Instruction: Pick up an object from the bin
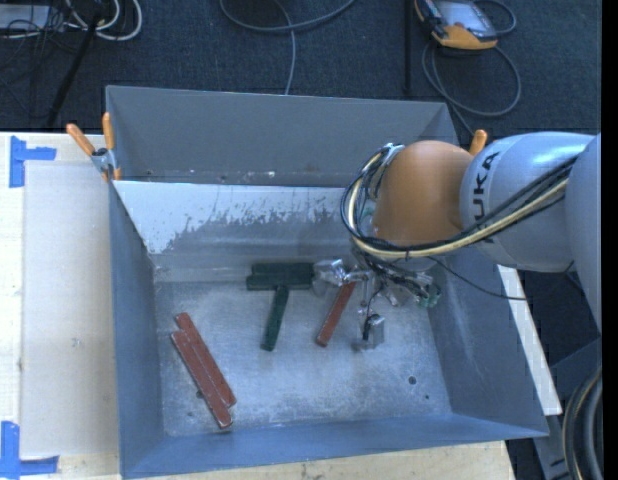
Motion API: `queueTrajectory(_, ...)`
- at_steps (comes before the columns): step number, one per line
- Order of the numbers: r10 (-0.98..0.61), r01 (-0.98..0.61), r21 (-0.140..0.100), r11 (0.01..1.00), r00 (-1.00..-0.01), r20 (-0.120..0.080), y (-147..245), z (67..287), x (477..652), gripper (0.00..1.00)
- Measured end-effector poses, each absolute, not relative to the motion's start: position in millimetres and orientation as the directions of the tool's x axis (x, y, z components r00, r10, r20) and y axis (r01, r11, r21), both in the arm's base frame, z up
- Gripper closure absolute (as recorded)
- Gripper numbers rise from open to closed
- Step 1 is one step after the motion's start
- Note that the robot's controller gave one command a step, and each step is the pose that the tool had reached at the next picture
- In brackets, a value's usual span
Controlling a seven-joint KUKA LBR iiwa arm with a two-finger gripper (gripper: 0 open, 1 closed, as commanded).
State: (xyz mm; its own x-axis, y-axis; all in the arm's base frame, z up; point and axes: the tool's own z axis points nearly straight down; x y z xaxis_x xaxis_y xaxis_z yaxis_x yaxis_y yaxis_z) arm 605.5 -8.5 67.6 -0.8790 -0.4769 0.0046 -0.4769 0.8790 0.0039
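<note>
Bin — matt scuffed metal, arm cover — glossy

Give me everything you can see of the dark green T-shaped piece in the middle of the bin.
The dark green T-shaped piece has a short thick crossbar and a thinner, longer stem, both matte and looking like plastic or rubber. It lies flat on the floor of the bin, crossbar toward the back wall and stem slanting forward and slightly left. A reddish-brown stick lies just to its right, with the gripper beyond that. Whether the crossbar's right end touches anything cannot be told.
</note>
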Motion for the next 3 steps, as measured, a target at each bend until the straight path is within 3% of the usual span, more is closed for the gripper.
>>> queueTrajectory(1, -0.475, -0.475, 0.002, 0.880, -0.880, 0.001, -9, 70, 606.8, 1.00)
queueTrajectory(2, -0.503, -0.503, -0.005, 0.864, -0.864, -0.009, -5, 226, 591.8, 1.00)
queueTrajectory(3, -0.501, -0.501, 0.000, 0.865, -0.865, -0.002, -5, 221, 590.5, 0.00)
